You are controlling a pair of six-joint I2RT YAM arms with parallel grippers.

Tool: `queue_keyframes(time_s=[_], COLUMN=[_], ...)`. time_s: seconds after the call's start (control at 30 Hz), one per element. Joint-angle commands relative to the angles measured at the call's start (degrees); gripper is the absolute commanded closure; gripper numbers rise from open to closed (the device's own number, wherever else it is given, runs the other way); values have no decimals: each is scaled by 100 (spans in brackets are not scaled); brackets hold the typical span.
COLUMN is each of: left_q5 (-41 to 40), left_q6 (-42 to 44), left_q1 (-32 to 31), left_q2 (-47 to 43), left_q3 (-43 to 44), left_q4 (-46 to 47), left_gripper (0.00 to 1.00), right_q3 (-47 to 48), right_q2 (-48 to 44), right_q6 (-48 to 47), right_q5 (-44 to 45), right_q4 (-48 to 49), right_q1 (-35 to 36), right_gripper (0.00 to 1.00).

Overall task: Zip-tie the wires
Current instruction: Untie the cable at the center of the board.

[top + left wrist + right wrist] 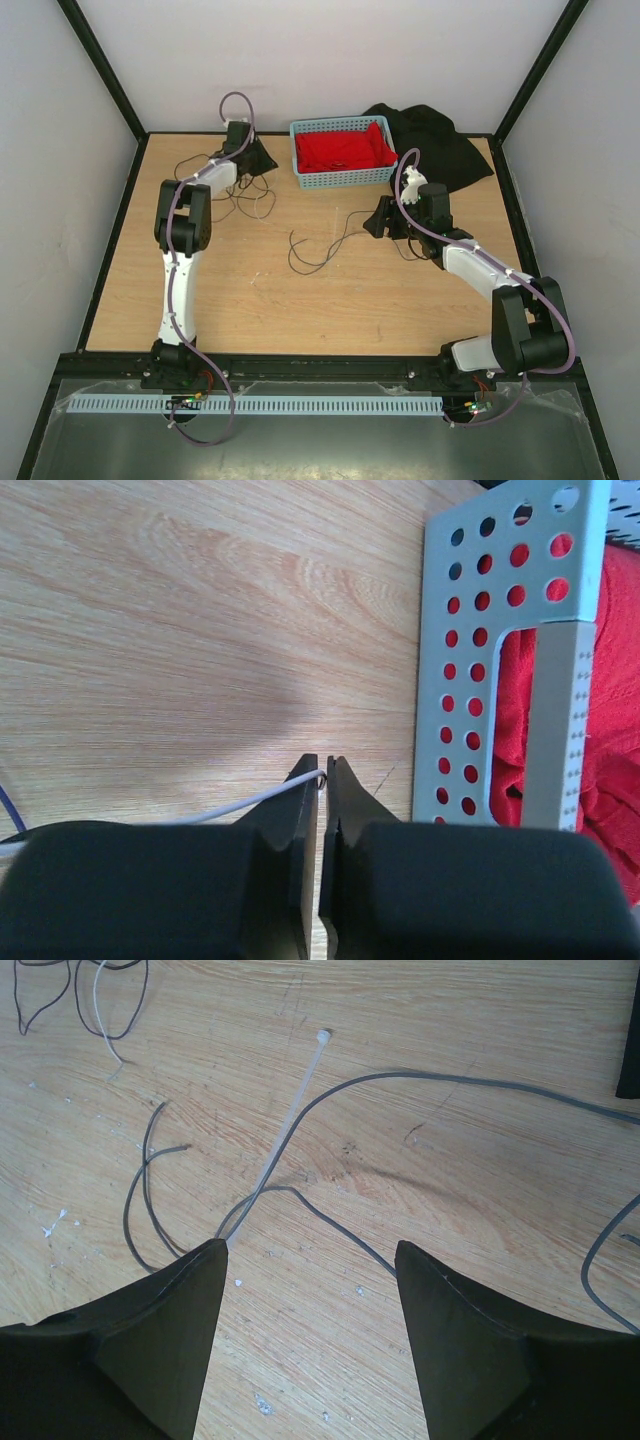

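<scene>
Left gripper (pixel 322 771) pinched on a thin white strand (pixel 250 801); right gripper (pixel 311 1248) jaws apart.
Wires (pixel 450 1077) lie loose on the surface (pixel 480 1190), crossing the zip tie (pixel 281 1125) under the right gripper. They are judged light, limp and springy, so take hold where the strands converge.

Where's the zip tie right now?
Right wrist view: the zip tie lies flat on the table ahead of the open right tool, crossing a wire, its tail reaching the tool's picture-left fingertip.

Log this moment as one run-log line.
left gripper: closed on thin white strand beside basket | right gripper: open above zip tie and wires | zip tie: lying straight, unfastened
</scene>
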Motion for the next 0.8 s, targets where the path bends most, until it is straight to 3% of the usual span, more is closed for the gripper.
queue_keyframes(time_s=[0.0,0.43,0.77], left_q5=[-11,-196,268], left_q6=[245,746,247], left_q1=[-18,59,731], left_q2=[-241,-2482,-4303], left_q3=[-357,-2164,-2504], left_q4=[560,1524,1696], left_gripper=[99,100,100], right_q3=[138,273,652], right_q2=[17,-52,-75], right_q6=[-31,64,239], right_q5=[-39,13,40], right_q4=[174,207,402], right_q1=[21,271,635], right_gripper=[22,22,22])
